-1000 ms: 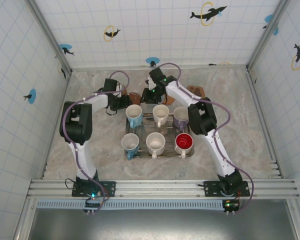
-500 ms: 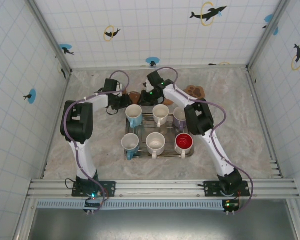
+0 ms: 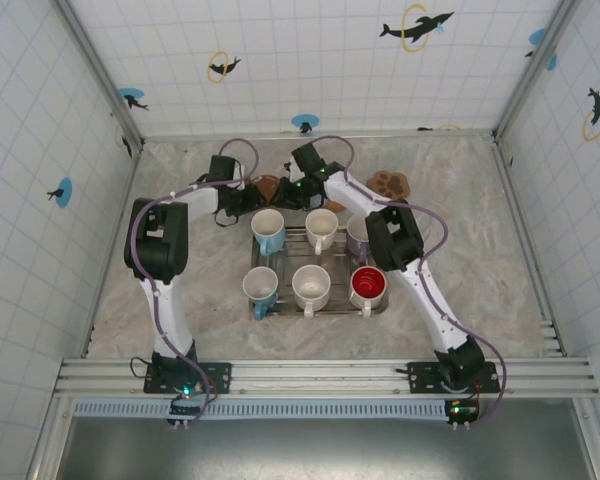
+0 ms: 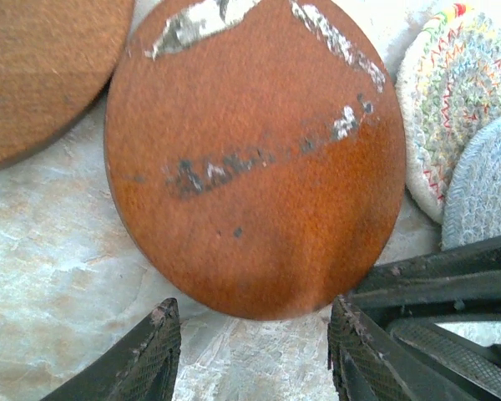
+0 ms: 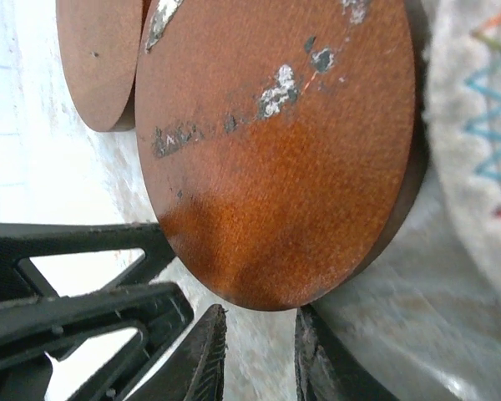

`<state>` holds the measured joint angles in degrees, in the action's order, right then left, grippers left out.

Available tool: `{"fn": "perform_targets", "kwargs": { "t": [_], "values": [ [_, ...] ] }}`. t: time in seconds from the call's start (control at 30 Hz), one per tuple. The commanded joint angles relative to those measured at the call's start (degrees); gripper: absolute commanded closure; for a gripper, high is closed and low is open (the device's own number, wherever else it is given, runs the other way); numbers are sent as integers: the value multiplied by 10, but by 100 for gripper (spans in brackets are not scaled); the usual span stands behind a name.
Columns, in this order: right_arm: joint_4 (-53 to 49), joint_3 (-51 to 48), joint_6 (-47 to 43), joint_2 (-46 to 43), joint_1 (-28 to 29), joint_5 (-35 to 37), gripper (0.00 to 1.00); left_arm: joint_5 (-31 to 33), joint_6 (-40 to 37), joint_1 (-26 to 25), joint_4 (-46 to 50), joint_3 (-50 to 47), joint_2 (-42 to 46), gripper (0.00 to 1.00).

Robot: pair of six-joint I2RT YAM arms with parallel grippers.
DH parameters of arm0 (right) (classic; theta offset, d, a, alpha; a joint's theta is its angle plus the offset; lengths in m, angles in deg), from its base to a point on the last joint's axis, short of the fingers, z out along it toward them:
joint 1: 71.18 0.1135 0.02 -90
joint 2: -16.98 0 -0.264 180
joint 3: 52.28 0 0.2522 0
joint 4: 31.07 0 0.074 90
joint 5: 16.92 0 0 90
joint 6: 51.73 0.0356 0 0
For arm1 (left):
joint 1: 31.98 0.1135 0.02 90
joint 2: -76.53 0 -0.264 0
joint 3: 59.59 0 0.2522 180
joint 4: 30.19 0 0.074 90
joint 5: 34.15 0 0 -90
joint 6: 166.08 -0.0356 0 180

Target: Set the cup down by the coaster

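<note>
Right end effector edged nearer the coaster.

**A Robot Test Cell, Not a Kitchen**

The place looked like a lab enclosure for robot trials. White gridded panels walled in three sides and were dotted with dolphin stickers. The left arm and right arm were bolted to an aluminium rail at the near edge of a marble-patterned table. Mugs sat there in a wire rack.
</note>
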<state>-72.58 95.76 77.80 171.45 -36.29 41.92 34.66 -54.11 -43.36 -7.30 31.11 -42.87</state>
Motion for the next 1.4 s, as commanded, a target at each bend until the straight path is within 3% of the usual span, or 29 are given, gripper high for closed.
{"fn": "perform_targets", "kwargs": {
  "t": [0.0,0.77,1.37],
  "values": [
    [22,34,24,29,3,4,73,5,16,9,19,5,-25,51],
    [91,63,85,51,-5,9,73,15,15,20,31,16,31,50],
    [87,63,49,-67,-26,-38,57,19,6,18,54,42,159,49]
  ]
}}
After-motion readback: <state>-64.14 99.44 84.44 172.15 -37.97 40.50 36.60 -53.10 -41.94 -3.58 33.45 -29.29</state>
